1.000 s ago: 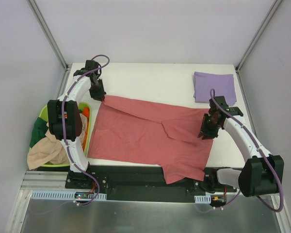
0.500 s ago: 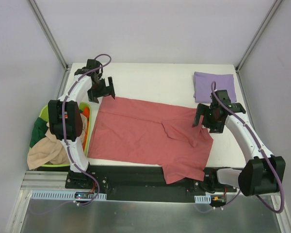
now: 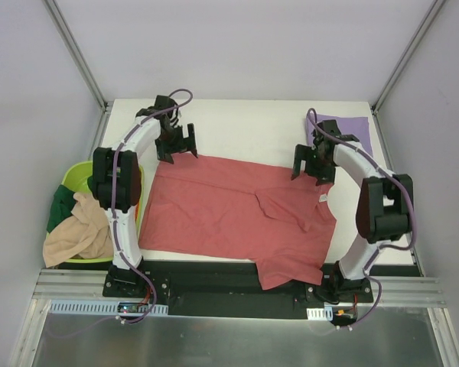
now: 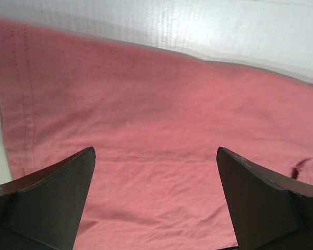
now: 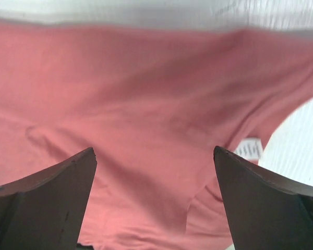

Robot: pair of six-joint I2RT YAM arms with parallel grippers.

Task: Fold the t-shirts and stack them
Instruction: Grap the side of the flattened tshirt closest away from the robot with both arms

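Observation:
A red t-shirt [image 3: 237, 218] lies spread on the white table [image 3: 245, 122], its near hem hanging over the front edge. My left gripper [image 3: 176, 149] hovers over the shirt's far left edge, open, nothing between its fingers [image 4: 52, 198]. My right gripper [image 3: 310, 167] hovers over the far right edge near the collar, also open and empty. In the right wrist view the red cloth [image 5: 146, 104] and its white neck label [image 5: 249, 148] lie below the gripper [image 5: 154, 153]. A folded purple t-shirt [image 3: 353, 126] sits at the far right corner, partly behind the right arm.
A green basket [image 3: 80, 172] stands off the table's left side, holding a beige garment [image 3: 76, 237] and a green one [image 3: 59, 208]. The enclosure's walls and slanted frame posts close in on both sides of the table.
Both grippers have opened and let go of the red shirt, which now lies flat. The left gripper shifted right; the right gripper moved back and to the left.

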